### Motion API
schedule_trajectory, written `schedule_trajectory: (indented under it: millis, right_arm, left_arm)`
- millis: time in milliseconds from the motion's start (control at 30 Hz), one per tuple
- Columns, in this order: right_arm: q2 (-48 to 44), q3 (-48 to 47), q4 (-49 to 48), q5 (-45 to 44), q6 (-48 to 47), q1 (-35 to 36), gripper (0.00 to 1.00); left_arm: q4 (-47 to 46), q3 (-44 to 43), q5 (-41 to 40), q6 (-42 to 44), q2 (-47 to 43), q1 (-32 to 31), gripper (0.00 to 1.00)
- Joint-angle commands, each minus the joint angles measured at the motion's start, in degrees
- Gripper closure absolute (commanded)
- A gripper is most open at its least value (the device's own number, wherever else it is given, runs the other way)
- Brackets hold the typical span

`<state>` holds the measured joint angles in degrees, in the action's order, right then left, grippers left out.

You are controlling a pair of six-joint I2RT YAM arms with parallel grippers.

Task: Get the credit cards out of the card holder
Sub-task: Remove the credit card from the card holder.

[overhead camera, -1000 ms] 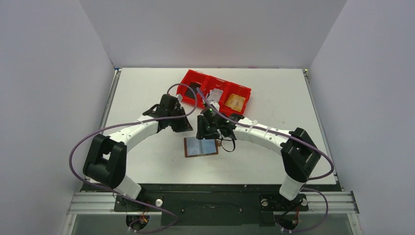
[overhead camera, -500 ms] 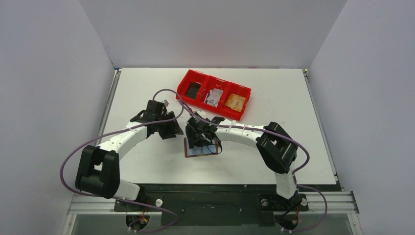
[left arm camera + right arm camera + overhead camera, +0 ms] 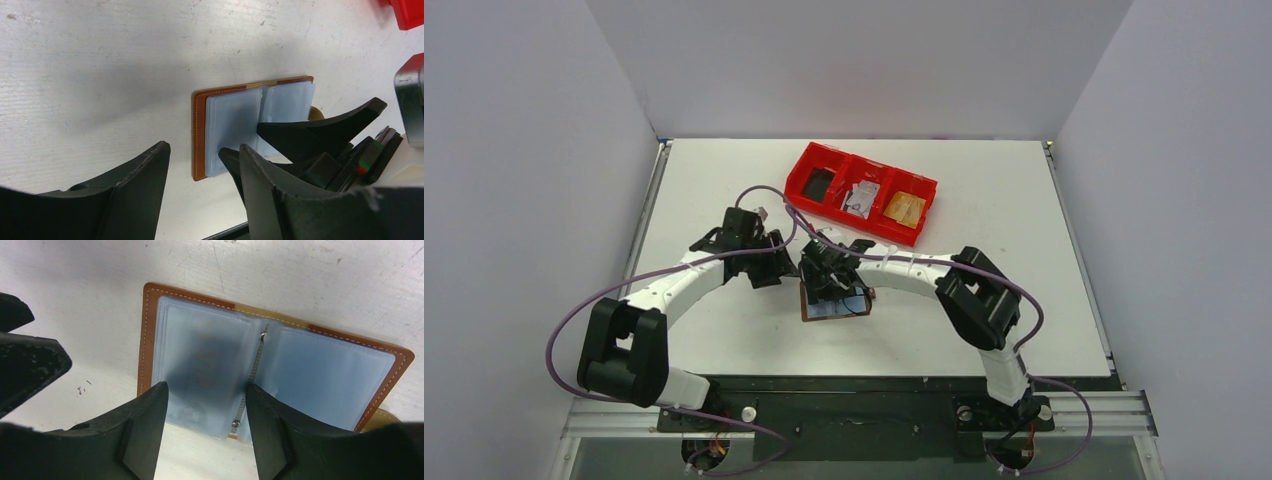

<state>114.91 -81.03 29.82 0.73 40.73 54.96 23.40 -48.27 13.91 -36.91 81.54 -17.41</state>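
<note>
Top view: card holder (image 3: 836,304) lies open and flat on the table (image 3: 1024,220), just in front of the middle, well apart from the red tray (image 3: 796,180) at the back. Right gripper (image 3: 829,281) sits directly over it and hides its upper half; left gripper (image 3: 769,262) is just beside its left edge. Tray holds something dark, something pale and a flat tan item (image 3: 905,208), one in each compartment; too small to name.

Left wrist view: left gripper (image 3: 202,147) is spread wide with nothing between the fingers, tips above the table next to the card holder (image 3: 200,131). Right fingers (image 3: 320,131) straddle the left page of clear sleeves; contact cannot be judged.

Right wrist view: right gripper (image 3: 205,387) is spread, its fingers bracketing the left page of the card holder (image 3: 320,372) and gripping nothing. That page is in shadow with faint brown marks; whether a card sits in any sleeve cannot be told. A tan tab (image 3: 385,417) at the lower right is cut off by the dark gripper body
</note>
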Motion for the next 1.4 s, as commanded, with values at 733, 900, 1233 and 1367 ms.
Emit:
schedule_trajectory:
  millis: [733, 900, 1233, 1367]
  right_arm:
    - [5.09, 4.59, -2.07, 0.42, -0.72, -0.91, 0.82]
    - [4.30, 9.29, -6.74, 5.23, 0.23, -3.26, 0.91]
    - [4.78, 13.80, -14.05, 13.73, 1.82, -7.17, 1.00]
    - [5.22, 14.62, -15.98, 15.65, 2.53, -7.67, 1.00]
  left_arm:
    - [-0.49, 0.80, 0.94, 1.15, -1.12, 0.34, 0.48]
    - [-0.64, 1.38, 1.03, 1.24, -1.00, 0.29, 0.48]
    - [-2.89, 2.37, 4.39, 0.47, 0.20, -0.54, 0.54]
    - [-4.52, 2.70, 6.25, -0.66, 1.27, -1.56, 0.57]
